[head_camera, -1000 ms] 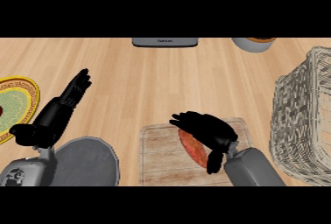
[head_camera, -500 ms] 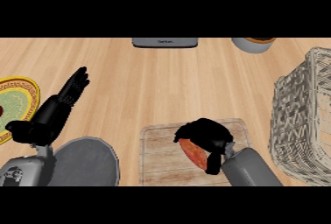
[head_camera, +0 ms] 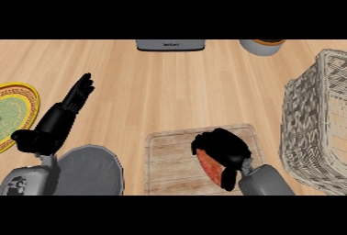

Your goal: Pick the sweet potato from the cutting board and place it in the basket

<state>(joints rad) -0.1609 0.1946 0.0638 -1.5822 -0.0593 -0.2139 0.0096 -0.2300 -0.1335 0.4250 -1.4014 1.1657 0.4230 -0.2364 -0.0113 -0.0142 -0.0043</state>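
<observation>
sweet potato (head_camera: 211, 169) on cutting board (head_camera: 169, 156) | basket (head_camera: 305, 124) right of cutting board | plate (head_camera: 17, 110) at left edge

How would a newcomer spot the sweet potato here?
Start at the wicker basket on the right; just left of it lies a pale wooden cutting board. On it, the sweet potato shows under the curled right hand. It is the only reddish-orange thing there.

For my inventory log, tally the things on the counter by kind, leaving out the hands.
plates: 2 (yellow-green patterned round plate, plain grey round plate)
pale wooden cutting board: 1
woven wicker basket: 1
orange-red sweet potato: 1
grey round cup: 1
grey boxy object at the far edge: 1
Total: 7
</observation>
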